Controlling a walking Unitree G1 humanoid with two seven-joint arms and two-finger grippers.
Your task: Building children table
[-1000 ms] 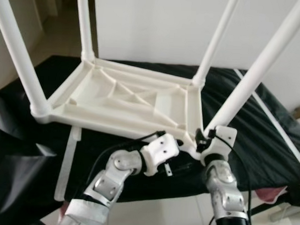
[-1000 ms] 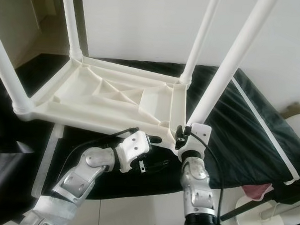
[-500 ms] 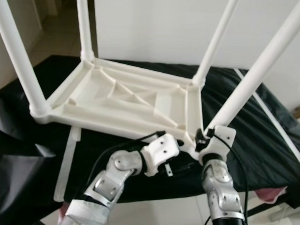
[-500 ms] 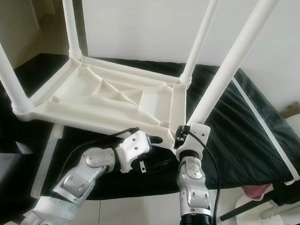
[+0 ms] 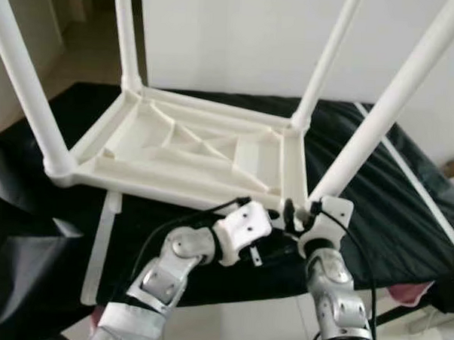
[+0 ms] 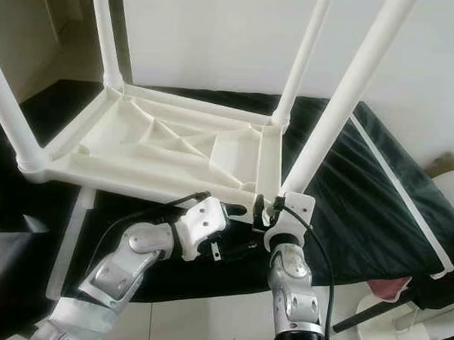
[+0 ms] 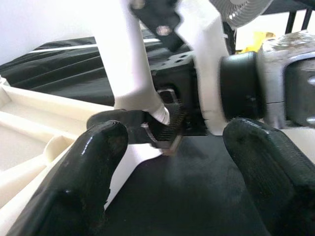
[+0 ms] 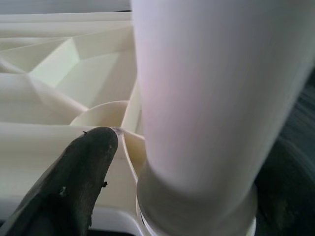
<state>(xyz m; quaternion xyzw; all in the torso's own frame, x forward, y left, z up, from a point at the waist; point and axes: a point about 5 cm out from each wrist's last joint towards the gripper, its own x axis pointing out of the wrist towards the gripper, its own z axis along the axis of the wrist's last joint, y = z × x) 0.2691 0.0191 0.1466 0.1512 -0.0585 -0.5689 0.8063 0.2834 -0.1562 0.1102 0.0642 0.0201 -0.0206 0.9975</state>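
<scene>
Building: I am working on the children's table (image 5: 190, 157), upturned on a black-draped worktop (image 5: 406, 215), its ribbed underside facing up and four white legs pointing at the ceiling.
Room: white wall behind, pale tiled floor (image 5: 228, 321) below the worktop's near edge.
Worktop: a loose white strip (image 5: 101, 247) lies on the cloth by the near-left corner.
Near-right leg: this leg (image 5: 380, 109) rises steeply from its corner socket, long axis leaning up and to my right.
Right gripper: my right gripper (image 6: 267, 207) sits at that leg's base, one finger (image 8: 74, 187) against the socket rim; I cannot tell whether it clamps.
Left gripper: my left gripper (image 7: 172, 147) hangs just beside the same corner, fingers spread wide, holding nothing.
Judgement: the right arm is nearer the leg, so seating it falls to that side.
</scene>
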